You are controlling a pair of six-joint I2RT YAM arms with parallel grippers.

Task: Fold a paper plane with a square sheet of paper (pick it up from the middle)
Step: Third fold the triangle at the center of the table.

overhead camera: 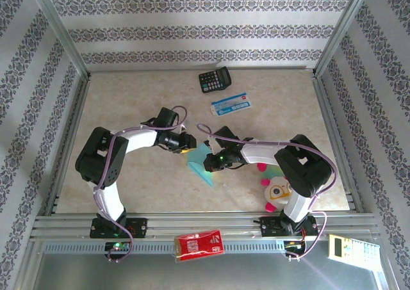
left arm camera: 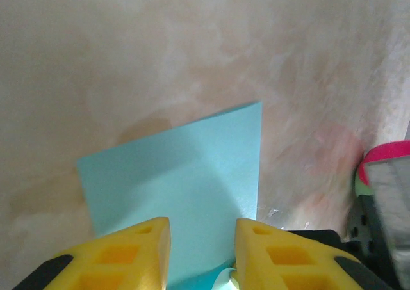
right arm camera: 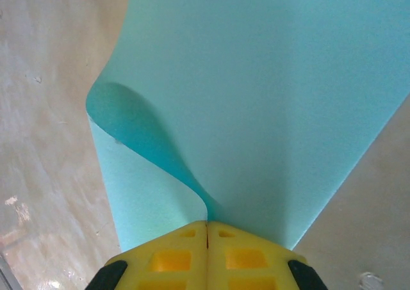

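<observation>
- At 6 o'clock, on the near rail between the two arm bases, lies a red packet (overhead camera: 200, 245). It plays no part in the job.
- A plush toy (overhead camera: 275, 189) sits beside the right arm's base, at about 4 o'clock from the paper and apart from it.
- The square sheet of paper (overhead camera: 201, 169) is near the middle of the surface (overhead camera: 128, 104), between the two hands, partly raised and not lying flat.
- Progress, as a judgement: the task looks to be at an early stage. The right wrist view shows the sheet (right arm camera: 269, 98) bent over itself in a soft loop at 9 o'clock, with no pressed crease. There is no nose, centre fold or wings, so nearly all the folding is left to do.
- The right hand (right arm camera: 206, 225) reaches in from 3 o'clock. Its jaws are pressed together on the sheet's edge, and the paper fans away from the pinch; from above the hand (overhead camera: 211, 160) sits over the sheet's right side.
- The left hand (left arm camera: 202, 229) comes from 10 o'clock. Its yellow fingers (left arm camera: 138, 251) stand apart with a clear gap, and the sheet (left arm camera: 186, 168) shows through that gap and spreads out toward 12 o'clock. The hand grips nothing; whether a fingertip brushes the paper I cannot tell. From above it (overhead camera: 186, 144) is at the sheet's upper left corner.
- Farther off, at 1 o'clock from the sheet, lies a blue-and-white card (overhead camera: 232, 104).
- Farthest away, at 12 o'clock, is a black calculator (overhead camera: 214, 80). It and the card are well apart from the hands.
</observation>
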